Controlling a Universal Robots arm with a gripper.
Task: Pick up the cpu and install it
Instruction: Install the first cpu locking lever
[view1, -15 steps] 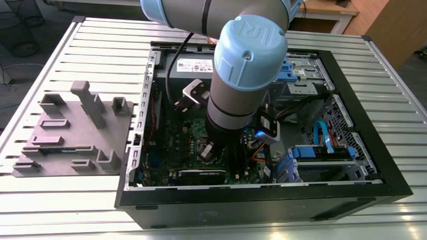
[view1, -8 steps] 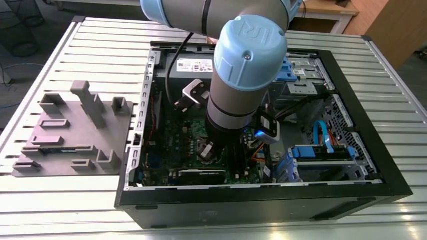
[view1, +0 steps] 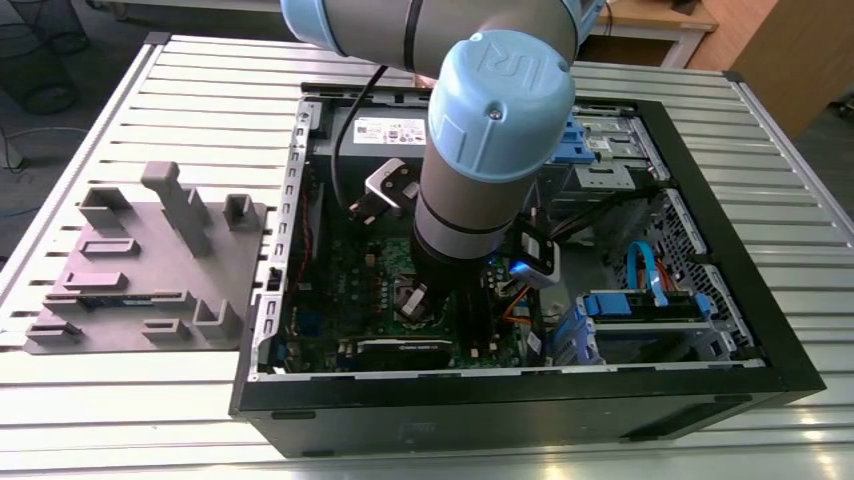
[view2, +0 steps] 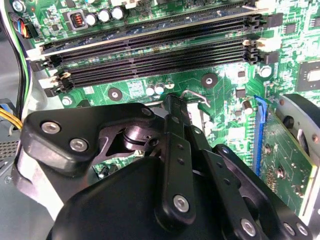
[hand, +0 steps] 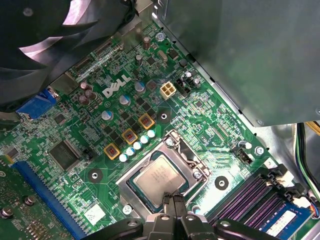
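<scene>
while cpu (hand: 161, 181) sits in socket, gripper (hand: 171, 199) fingertips pinched together above, empty; slatted metal table (view1: 187, 90).

I see an open computer case (view1: 694, 390) on a slatted table (view1: 200, 70); a grey holder (view1: 147, 270) beside it; green circuit board (hand: 95, 130) inside.

1. This looks like a robotics lab or test workshop: an open computer case (view1: 534, 330) lies on its side on a ribbed metal worktable (view1: 200, 90).
2. A robot arm (view1: 481, 130) reaches down into the case, over its green motherboard (hand: 200, 130).
3. To the exterior view's left of the case stands a grey parts fixture (view1: 147, 270).
4. Behind the case, wooden furniture (view1: 787, 50) and loose cables (view1: 34, 60) on the floor.
</scene>
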